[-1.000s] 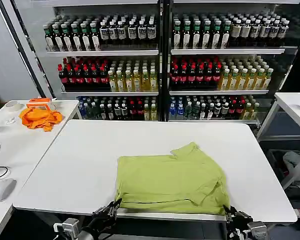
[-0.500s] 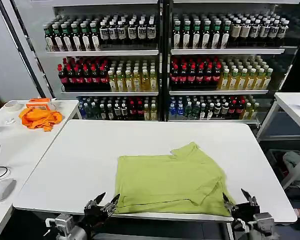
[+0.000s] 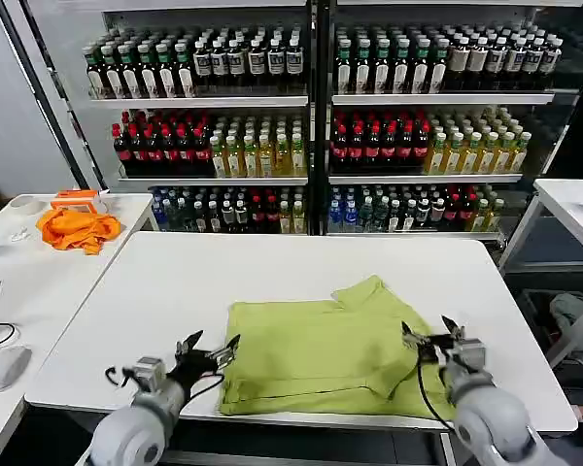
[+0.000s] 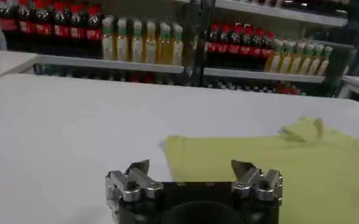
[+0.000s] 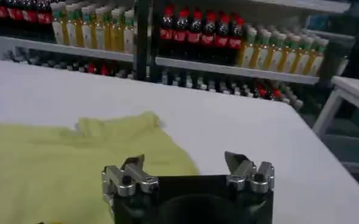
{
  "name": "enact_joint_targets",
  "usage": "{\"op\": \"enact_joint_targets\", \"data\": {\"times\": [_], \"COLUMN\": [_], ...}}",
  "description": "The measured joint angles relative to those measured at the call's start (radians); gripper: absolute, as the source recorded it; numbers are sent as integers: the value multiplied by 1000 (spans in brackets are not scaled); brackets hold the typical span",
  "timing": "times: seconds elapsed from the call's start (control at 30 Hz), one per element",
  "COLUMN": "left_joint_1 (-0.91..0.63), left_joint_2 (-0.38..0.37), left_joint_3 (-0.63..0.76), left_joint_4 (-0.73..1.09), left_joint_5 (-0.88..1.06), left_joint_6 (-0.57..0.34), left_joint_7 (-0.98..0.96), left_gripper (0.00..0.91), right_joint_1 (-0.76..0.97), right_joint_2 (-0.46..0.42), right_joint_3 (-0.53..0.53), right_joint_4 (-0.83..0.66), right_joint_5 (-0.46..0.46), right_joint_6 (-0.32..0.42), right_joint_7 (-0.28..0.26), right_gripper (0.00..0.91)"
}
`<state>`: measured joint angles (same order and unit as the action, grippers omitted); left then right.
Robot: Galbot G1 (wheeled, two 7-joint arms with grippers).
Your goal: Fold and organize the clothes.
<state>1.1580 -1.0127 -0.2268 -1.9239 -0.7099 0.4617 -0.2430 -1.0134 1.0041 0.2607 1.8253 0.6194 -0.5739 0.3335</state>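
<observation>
A lime T-shirt, the clothes, lies folded into a rough rectangle on the white table, close to the front edge, with one sleeve sticking out at its far side. My left gripper hovers open at the shirt's left edge, nothing between its fingers. My right gripper stands open above the shirt's right edge, also empty. The left wrist view has the shirt ahead of the open left gripper. Past the open right gripper, the right wrist view shows the shirt lying flat.
An orange cloth lies on a side table at the far left. Shelves of bottles stand behind the table. Another white table is at the right. Bare tabletop stretches beyond the shirt.
Both grippers have moved in from the table's front edge, the left by the shirt's left edge, the right over its right edge. The shirt's front edge has shifted slightly.
</observation>
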Motion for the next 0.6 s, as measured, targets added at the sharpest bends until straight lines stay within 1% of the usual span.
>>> {"op": "enact_joint_targets", "data": {"times": [0.2,0.3,0.6], "left_joint_1": [-152,-211,-322], "left_joint_2": [-36,-51,-85], "left_joint_3": [91,131,206], "left_joint_4": [125,181,310], "left_joint_5": [-2,0,12], "left_joint_6": [20,29,48], "left_joint_7": [-26,-39,-64], "left_gripper": [907,907,907], "right_joint_1": [169,232,355], "right_joint_2": [43,68,139], "right_joint_3": [-93,-119,-185], "right_joint_4": [-168,-239,-400], "right_joint_5": [40,56,69], "right_joint_6": [-2,-3,-4], "right_joint_7": [1,3,-7], "right_gripper": [907,907,907]}}
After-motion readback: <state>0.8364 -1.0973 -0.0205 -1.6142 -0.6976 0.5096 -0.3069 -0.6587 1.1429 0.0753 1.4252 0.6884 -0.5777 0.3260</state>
